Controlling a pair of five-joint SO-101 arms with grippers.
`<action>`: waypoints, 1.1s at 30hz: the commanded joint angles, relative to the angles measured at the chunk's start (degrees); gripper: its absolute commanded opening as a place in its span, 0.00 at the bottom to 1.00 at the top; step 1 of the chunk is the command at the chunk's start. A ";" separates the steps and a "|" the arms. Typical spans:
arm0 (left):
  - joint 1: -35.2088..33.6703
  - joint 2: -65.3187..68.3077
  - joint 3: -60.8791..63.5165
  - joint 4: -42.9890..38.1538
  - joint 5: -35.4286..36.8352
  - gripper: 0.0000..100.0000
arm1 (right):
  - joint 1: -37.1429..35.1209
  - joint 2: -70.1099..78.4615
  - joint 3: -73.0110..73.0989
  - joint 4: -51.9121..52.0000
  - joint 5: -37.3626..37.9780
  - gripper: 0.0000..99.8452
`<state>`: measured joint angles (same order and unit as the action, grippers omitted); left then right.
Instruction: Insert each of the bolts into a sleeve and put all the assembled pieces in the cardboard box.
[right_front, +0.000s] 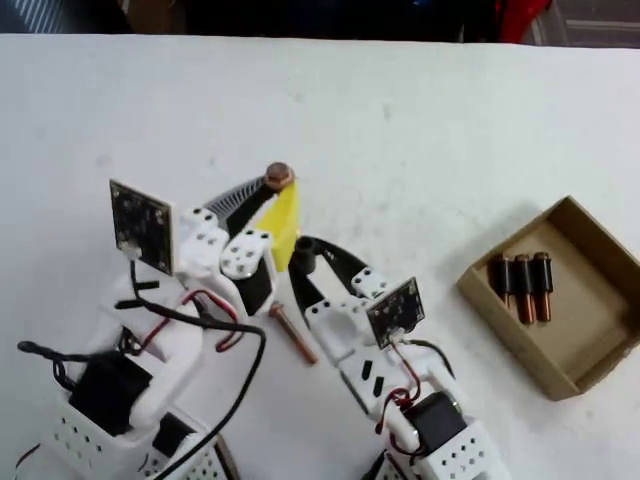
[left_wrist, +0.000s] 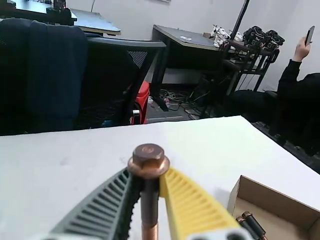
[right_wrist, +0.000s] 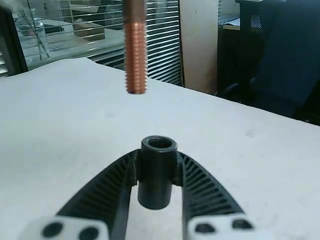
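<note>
white table (right_front: 400, 130), dark chair (left_wrist: 45, 75) behind, left tool (left_wrist: 148, 181) clamping bolt (left_wrist: 148, 160), right tool (right_wrist: 157, 161) clamping sleeve (right_wrist: 158, 180)

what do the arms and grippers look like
Both arms are white plastic with black motors, red and black cables and a bare camera board at the wrist. The left gripper has one grey and one yellow ribbed finger; the right gripper has black ones.

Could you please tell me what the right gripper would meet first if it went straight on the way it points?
Probably the bolt, whose threaded end hangs beyond the sleeve in the right gripper; depth is unclear, so it might pass under it to the table.
</note>
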<state>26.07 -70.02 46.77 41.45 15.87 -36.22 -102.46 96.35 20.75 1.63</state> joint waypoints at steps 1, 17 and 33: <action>1.45 -1.54 0.62 -2.02 0.62 0.02 | -0.31 -0.75 0.35 -0.40 0.00 0.02; 1.45 -1.63 8.97 -11.08 0.35 0.02 | -0.40 -0.75 0.18 -0.48 4.66 0.02; 1.19 -1.63 9.05 -8.70 0.35 0.02 | -0.22 -0.75 0.35 -0.48 4.75 0.02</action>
<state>26.86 -70.37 56.53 32.40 15.78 -36.13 -102.46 96.35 20.75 5.67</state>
